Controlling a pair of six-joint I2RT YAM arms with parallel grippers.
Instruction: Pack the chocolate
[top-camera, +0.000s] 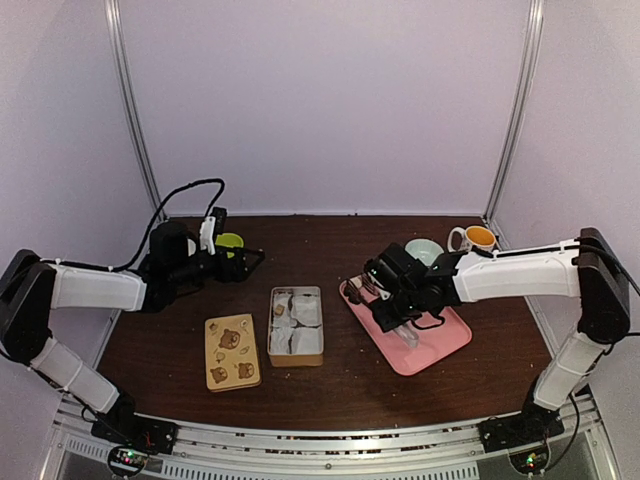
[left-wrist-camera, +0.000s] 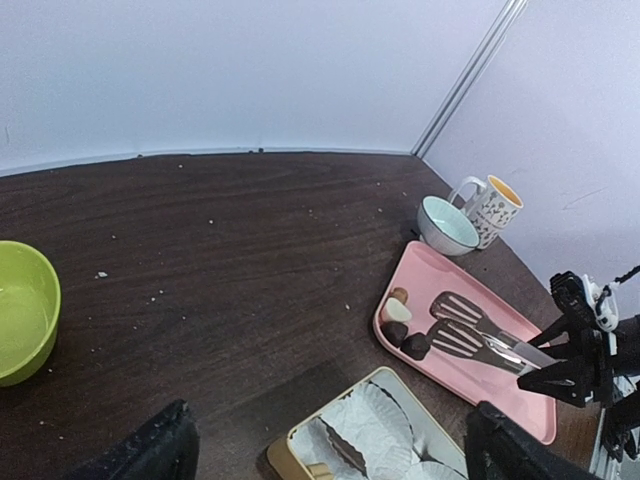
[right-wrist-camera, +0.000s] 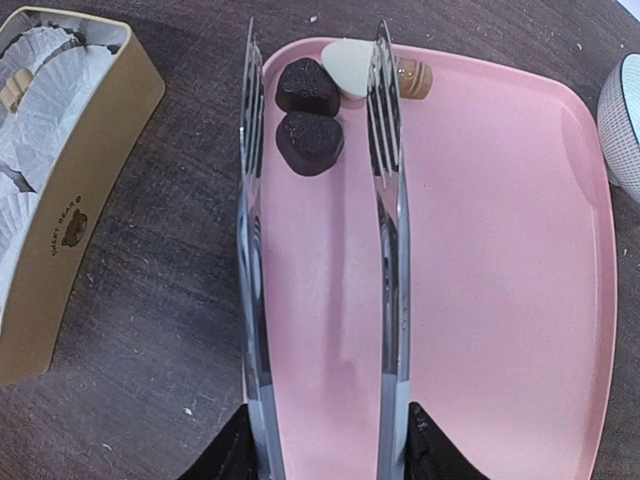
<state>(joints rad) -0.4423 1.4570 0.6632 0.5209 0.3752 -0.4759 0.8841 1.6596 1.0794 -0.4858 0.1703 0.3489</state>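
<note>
Currently the right gripper (right-wrist-camera: 325, 455) clasps a pair of tongs (right-wrist-camera: 390, 220), its fingers pressed on the outsides of the 2 arms; the 2 slotted blades stand apart over the far left corner of the pink tray (right-wrist-camera: 500, 280). 4 chocolates (right-wrist-camera: 310, 140) lie close together in that corner; 2 dark heart shapes sit one behind the other in the gap between the blades; a cream piece is half hidden by the right blade; a small tan piece lies just outside that blade; whether the blades touch the tray I cannot tell. Left of the tray, apart from it, stands the open tin (top-camera: 296, 358), lined with white paper cups (right-wrist-camera: 40, 50); a tan lump shows in 1 cup, and the rest of the filling is too small to read. The lid (top-camera: 232, 352), printed with bears, lies flat just left of the tin. The left gripper (top-camera: 250, 260) hangs above the table (top-camera: 330, 240) at the far left, fingers spread wide and holding nothing, right beside a green bowl (left-wrist-camera: 20, 310). A pale bowl (top-camera: 424, 250) and a mug (top-camera: 472, 238) stand side by side behind the tray, near the far right corner.
</note>
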